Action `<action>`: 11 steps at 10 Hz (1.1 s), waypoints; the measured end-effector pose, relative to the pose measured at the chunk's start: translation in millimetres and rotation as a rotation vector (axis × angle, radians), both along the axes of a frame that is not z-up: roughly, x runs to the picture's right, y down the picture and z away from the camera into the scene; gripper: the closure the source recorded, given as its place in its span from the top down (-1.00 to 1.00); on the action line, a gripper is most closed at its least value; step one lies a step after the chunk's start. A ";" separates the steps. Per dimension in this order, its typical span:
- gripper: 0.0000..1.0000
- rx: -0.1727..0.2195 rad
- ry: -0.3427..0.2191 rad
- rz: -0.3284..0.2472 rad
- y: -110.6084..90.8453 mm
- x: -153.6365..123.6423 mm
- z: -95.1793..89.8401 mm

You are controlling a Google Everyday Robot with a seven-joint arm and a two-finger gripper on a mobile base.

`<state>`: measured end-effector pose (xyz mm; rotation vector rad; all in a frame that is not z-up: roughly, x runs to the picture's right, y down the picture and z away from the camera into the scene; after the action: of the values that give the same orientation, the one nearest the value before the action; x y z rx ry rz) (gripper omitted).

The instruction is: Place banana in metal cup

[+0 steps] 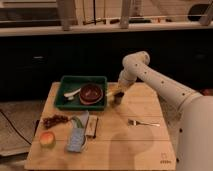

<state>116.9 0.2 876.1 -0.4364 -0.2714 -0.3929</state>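
Gripper (pixel 120 90) apparently just above metal cup (pixel 118 99)

Short dark metal cup (pixel 118 98) upright; pale-yellow banana (pixel 112 93) seemingly sideways at its rim, under the tool (pixel 120 90) right above.

The end effector (pixel 119 90) hangs just above the metal cup (pixel 118 99) beside the green tray (pixel 80 78).

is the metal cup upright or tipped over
Upright; the metal cup stands on its base beside the green tray, gripper just above it.
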 end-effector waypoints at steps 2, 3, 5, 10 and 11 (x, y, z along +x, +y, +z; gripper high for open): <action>0.60 -0.002 0.006 0.006 1.5 0.5 2.1; 0.60 -0.004 0.010 0.009 2.6 2.2 3.1; 0.60 -0.007 0.015 0.005 3.2 4.9 4.1; 0.60 0.001 0.004 -0.018 -5.9 5.2 2.9; 0.60 0.005 -0.003 -0.024 -10.3 6.6 -0.3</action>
<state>123.5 -10.1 875.8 -0.4342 -0.2677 -0.4177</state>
